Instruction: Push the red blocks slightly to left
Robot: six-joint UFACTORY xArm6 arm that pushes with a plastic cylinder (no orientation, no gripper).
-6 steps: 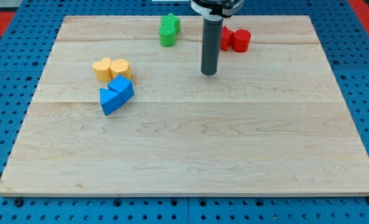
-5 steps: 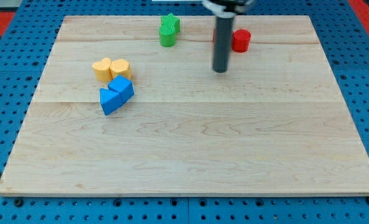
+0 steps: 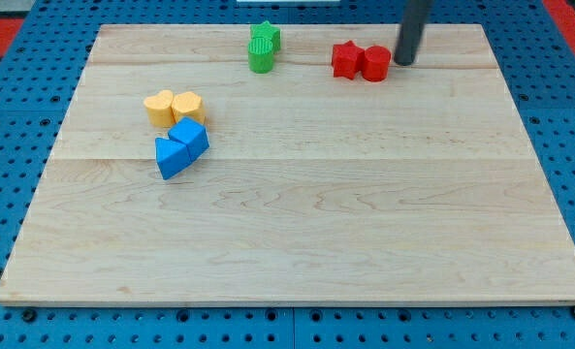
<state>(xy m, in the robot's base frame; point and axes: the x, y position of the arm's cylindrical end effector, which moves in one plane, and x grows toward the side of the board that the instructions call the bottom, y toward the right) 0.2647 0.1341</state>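
Two red blocks sit side by side near the view's top, right of centre: a red star-shaped block (image 3: 345, 59) and a red round block (image 3: 375, 63), touching each other. My tip (image 3: 404, 62) stands just to the right of the red round block, very close to it; I cannot tell whether it touches. The dark rod rises out of the view's top edge.
Two green blocks (image 3: 263, 47) stand at the top, left of the red ones. Two yellow blocks (image 3: 173, 106) and two blue blocks (image 3: 181, 147) cluster at the left. All lie on the wooden board (image 3: 297, 213), which sits on a blue pegboard.
My tip has moved from below-left of the red blocks, round to their right side and further toward the view's top. The blocks have not visibly moved.
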